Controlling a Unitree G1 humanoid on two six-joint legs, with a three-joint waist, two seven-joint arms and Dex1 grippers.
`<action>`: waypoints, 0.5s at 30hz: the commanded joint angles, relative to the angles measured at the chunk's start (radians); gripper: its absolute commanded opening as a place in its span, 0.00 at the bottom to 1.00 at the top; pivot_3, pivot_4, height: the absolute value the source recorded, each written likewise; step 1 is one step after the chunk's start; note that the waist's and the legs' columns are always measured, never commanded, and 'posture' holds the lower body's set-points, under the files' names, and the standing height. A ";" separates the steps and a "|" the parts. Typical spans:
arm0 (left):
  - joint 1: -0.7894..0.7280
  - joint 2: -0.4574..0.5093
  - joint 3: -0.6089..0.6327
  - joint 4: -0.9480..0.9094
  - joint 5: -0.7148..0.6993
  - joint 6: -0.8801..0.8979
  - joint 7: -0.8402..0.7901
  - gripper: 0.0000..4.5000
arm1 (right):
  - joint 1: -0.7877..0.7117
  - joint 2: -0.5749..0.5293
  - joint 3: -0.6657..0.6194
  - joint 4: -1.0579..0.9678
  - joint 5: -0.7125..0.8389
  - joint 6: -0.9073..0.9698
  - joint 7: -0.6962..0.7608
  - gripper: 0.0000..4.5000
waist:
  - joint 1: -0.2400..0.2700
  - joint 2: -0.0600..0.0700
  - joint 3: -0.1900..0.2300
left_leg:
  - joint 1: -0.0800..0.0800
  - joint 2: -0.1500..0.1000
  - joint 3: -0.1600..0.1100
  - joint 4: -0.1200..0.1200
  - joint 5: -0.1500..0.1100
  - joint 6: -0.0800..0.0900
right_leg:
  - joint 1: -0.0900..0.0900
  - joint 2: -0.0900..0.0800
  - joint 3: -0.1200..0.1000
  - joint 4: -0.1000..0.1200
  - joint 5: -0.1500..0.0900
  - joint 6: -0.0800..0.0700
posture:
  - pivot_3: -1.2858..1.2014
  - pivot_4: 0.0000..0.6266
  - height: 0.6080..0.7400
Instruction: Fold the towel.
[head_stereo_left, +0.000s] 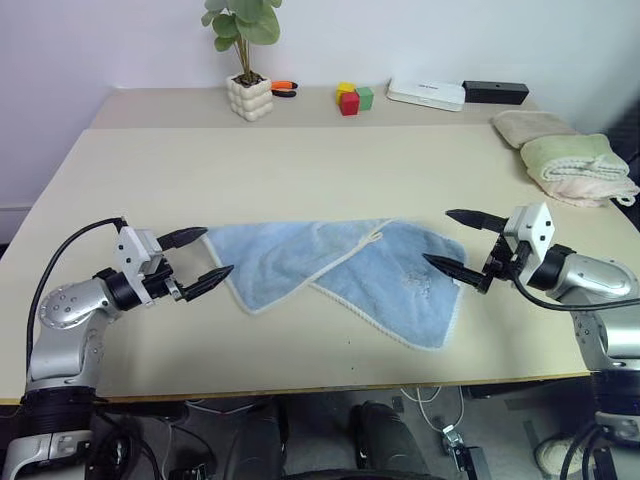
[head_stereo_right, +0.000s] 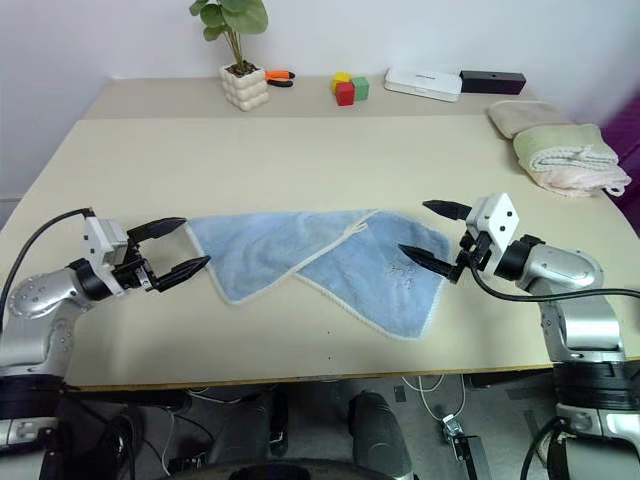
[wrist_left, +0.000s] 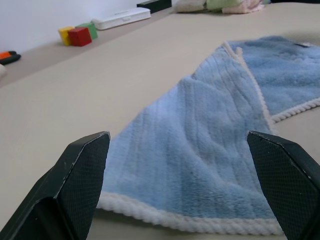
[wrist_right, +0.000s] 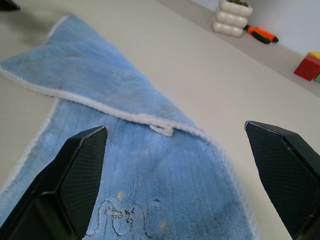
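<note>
Towel of light blue terry cloth with a whitish stitched hem (head_stereo_left: 340, 275) lies flat in the middle of the pale wooden table (head_stereo_left: 300, 170), partly doubled over itself: one flap crosses the other along a diagonal hem, with a small white loop (wrist_right: 162, 130) sitting at that crossing and a faint dark mark (wrist_right: 122, 216) on the half nearer the right arm. The left gripper (head_stereo_left: 208, 256) hovers just beside the towel's left end, its two black fingers spread wide with nothing between them. The right gripper (head_stereo_left: 455, 242) hangs over the towel's right edge, its fingers likewise wide apart and empty.

The step in hand appears to be the approach before pinching the two ends. To do it well, each gripper should probably come down low enough that one finger slides under the hem while the other stays on top, taking only a single layer at a corner rather than bunching the pile. Both ends would best be lifted together and carried evenly, so the fold lands hem on hem. The overlapped flap may need straightening first, or the result will be skewed.
</note>
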 joint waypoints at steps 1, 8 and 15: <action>0.009 -0.001 0.002 -0.044 -0.009 -0.011 0.009 0.99 | 0.005 -0.018 -0.031 -0.047 0.020 0.008 0.002 1.00 | 0.000 0.000 0.000 | 0.000 0.000 0.000 0.000 0.000 0.000 | 0.000 0.000 0.000 0.000 0.000 0.000 | 0.52 0.24 0.96; 0.007 0.008 -0.010 -0.052 -0.024 -0.001 -0.012 0.99 | -0.006 -0.014 -0.027 -0.045 0.014 0.016 -0.004 1.00 | 0.002 0.000 0.000 | 0.000 0.000 0.000 0.000 0.000 0.000 | 0.000 0.000 0.000 0.000 0.000 0.000 | 0.52 0.24 0.96; -0.049 0.034 -0.035 -0.030 -0.022 0.001 -0.093 0.99 | -0.012 0.004 -0.022 -0.051 0.002 -0.001 -0.027 1.00 | 0.000 0.000 0.000 | 0.000 0.000 0.000 0.000 0.000 0.000 | 0.000 0.000 0.000 0.000 0.000 0.000 | 0.52 0.24 0.96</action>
